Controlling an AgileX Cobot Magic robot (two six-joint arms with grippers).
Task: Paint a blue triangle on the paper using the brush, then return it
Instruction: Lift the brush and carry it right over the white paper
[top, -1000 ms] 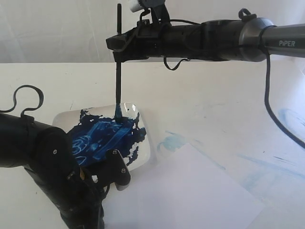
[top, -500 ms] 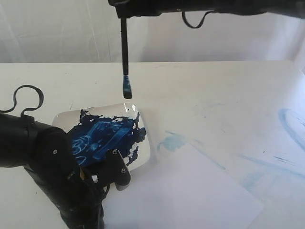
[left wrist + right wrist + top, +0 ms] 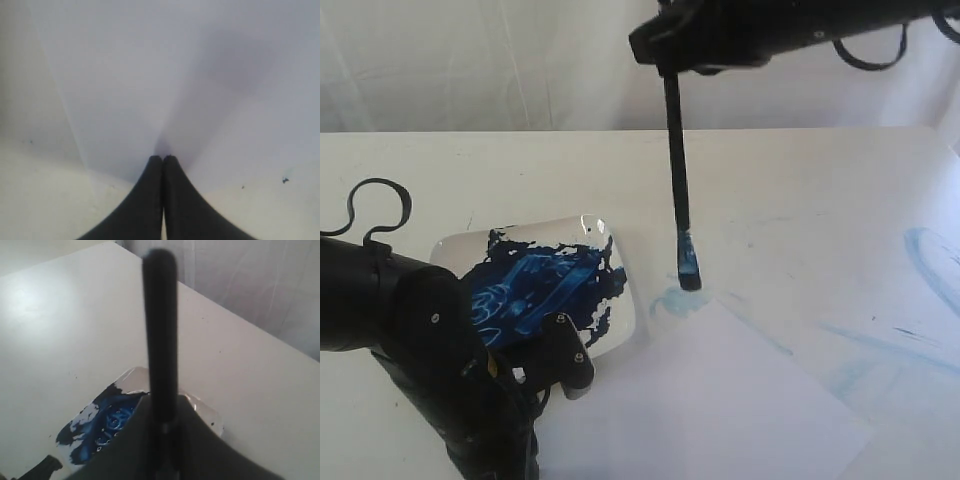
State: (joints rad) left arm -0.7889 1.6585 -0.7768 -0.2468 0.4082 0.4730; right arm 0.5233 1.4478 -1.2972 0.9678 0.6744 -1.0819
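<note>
The brush (image 3: 677, 170) hangs nearly upright in the centre of the exterior view, black handle up and blue-loaded bristles (image 3: 688, 265) down, leaning a little so the tip sits slightly right of the top. The right pincer (image 3: 668, 62) is clamped on the upper handle; in the right wrist view the handle (image 3: 160, 330) runs out from between its jaws, with the paint-smeared dish (image 3: 205, 415) behind it.

The bristle tip is just beside the dish's (image 3: 632, 300) right rim and over a pale blue smear (image 3: 670, 300) on the tabletop (image 3: 800, 180), right at the uppermost corner of the paper (image 3: 720, 400). Whether it touches the surface or hovers just clear, I cannot tell.

The paper spreads from that corner toward the bottom of the frame and looks blank (no blue triangle shows on it), so I judge the painting is not yet begun. The coming stroke therefore turns on one thing: the sheet lies down-frame of the tip, so the brush must travel that way, keeping its long axis near vertical, before it comes down.

The left pincer (image 3: 163, 162) has its jaws together, tips apparently resting on the paper (image 3: 150, 75) near its edge, probably pinning the sheet. That arm is nearer the paper, but the right holds the tool
</note>
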